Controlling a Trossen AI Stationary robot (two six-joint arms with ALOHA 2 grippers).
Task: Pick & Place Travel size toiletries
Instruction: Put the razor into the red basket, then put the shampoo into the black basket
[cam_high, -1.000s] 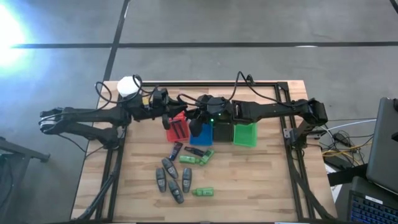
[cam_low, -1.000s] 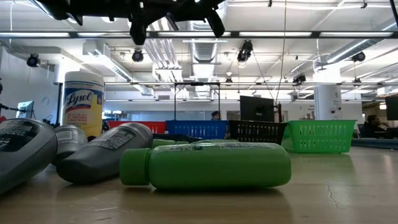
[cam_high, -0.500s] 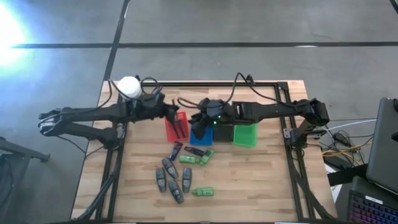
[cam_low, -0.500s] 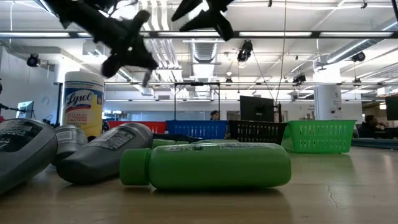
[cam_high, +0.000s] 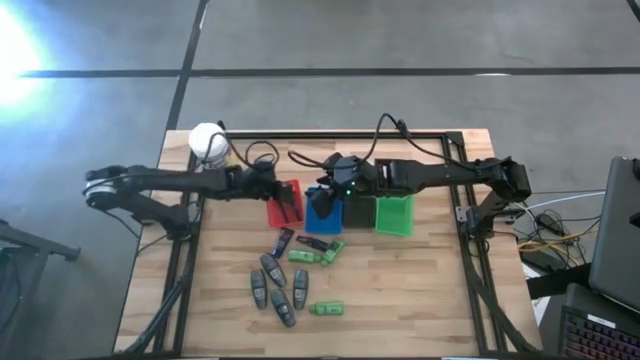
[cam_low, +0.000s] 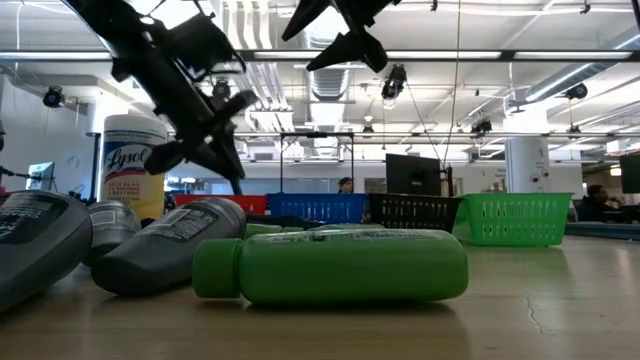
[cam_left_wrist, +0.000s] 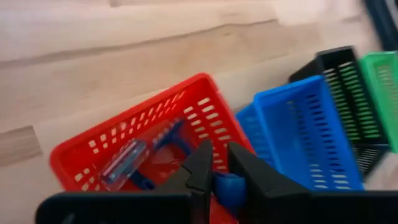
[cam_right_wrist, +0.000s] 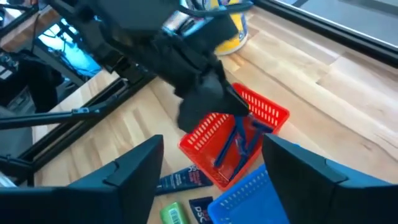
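My left gripper (cam_high: 283, 192) hangs over the red basket (cam_high: 285, 207), shut on a blue stick-like piece (cam_left_wrist: 227, 186). Another blue piece (cam_left_wrist: 146, 155) lies in that basket. My right gripper (cam_high: 325, 193) stands open above the blue basket (cam_high: 322, 212), with nothing between its fingers (cam_right_wrist: 134, 171). Near the table's middle lie more toiletries: grey oval tubes (cam_high: 275, 290), green tubes (cam_high: 325, 309) and dark sticks (cam_high: 315, 243). In the low view a green tube (cam_low: 340, 265) and grey tubes (cam_low: 170, 245) lie close by. My left gripper pinches the blue piece between its two fingers; a short blue part (cam_left_wrist: 225, 184) shows in the gap just behind the fingertips. The fingers (cam_low: 230, 170) slant down from the table's left over the red basket. The gripper hides the rest of the piece.
A black basket (cam_high: 358, 212) and a green basket (cam_high: 393, 215) stand in a row to the right of the blue one. A yellow jar with a white lid (cam_high: 207, 140) stands at the far left corner. Bare wood lies right of and in front of the loose toiletries.
My left gripper has moved down to the red basket, staying shut. My right gripper has stayed over the blue basket and has opened its fingers.
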